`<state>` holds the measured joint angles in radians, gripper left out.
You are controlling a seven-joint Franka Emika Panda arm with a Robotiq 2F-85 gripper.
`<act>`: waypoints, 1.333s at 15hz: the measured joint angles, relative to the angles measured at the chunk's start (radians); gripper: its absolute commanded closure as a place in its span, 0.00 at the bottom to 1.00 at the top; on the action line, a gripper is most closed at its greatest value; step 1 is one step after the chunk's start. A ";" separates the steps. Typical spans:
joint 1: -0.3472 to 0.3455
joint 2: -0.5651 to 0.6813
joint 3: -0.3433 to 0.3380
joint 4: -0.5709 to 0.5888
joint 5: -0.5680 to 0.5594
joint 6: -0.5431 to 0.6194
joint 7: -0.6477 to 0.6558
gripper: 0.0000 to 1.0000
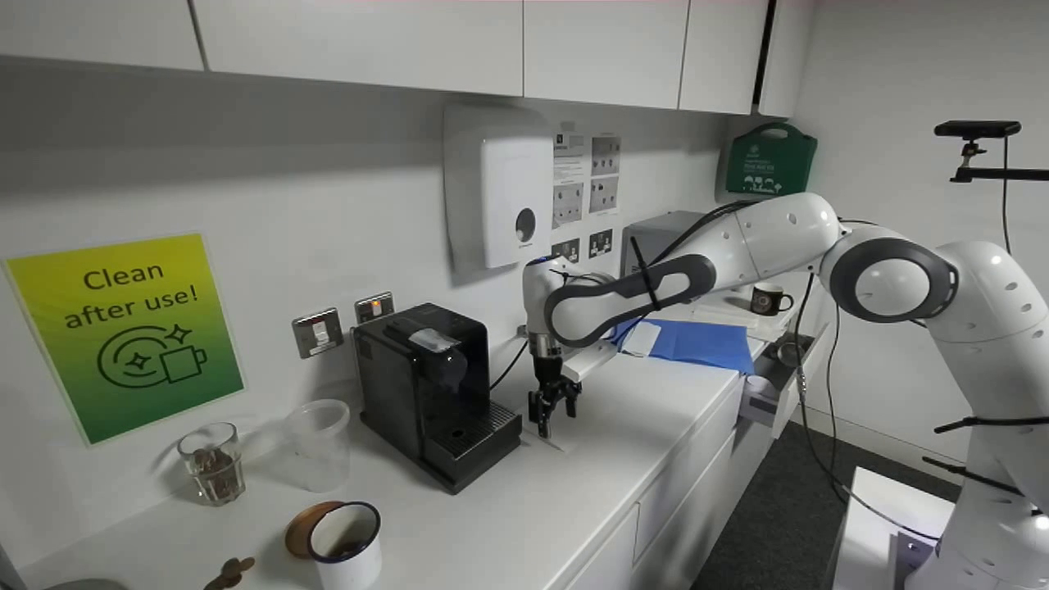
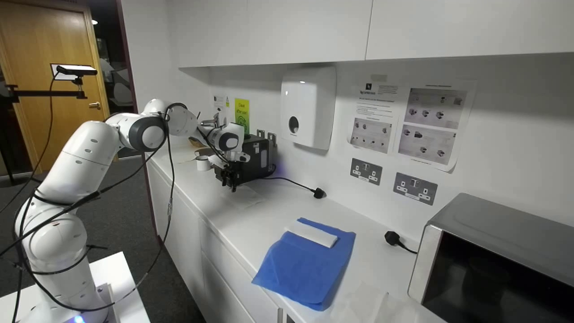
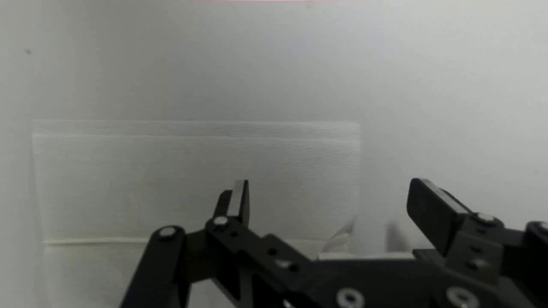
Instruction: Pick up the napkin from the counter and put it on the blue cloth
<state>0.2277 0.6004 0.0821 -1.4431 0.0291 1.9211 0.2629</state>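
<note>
The napkin (image 3: 171,179) is lying on the counter (image 1: 623,434), just beside the black coffee machine (image 1: 434,393), and it is showing as a thin, whitish sheet — so close in tone to what lies under it that in both exterior views its outline is barely standing out. In the wrist view it is looking matte and finely streaked, with a narrow paler band running along the straight upper edge. Lower down, a raised crease is crossing the sheet as a pale ridge, and near the right edge a small bit of paper is puckering, part of it falling into shade. The lowest part is running out of the picture and partly hiding behind the gripper (image 3: 327,184).

The gripper is pointing down here, its fingers (image 3: 430,205) standing wide apart. In the wrist view one finger is showing against the paper while the other is showing past its right edge — whether either tip is touching anything, I cannot tell.

Farther along the same counter, well apart from the napkin, the blue cloth (image 2: 300,269) is lying spread out, and a folded white piece (image 2: 312,233), looking brighter than the napkin, is resting on top of it.
</note>
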 measured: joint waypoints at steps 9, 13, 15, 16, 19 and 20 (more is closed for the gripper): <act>-0.010 0.025 0.000 -0.004 0.027 0.000 0.000 0.40; -0.011 0.025 0.000 -0.004 0.030 0.000 0.000 0.72; -0.012 0.023 0.000 -0.004 0.030 0.000 0.000 0.89; -0.013 0.022 0.000 -0.004 0.030 0.000 0.000 0.95; -0.016 0.021 0.000 -0.004 0.030 0.000 0.000 1.00; -0.016 0.021 0.000 -0.004 0.030 0.000 0.000 1.00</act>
<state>0.2114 0.6219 0.0821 -1.4472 0.0589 1.9211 0.2629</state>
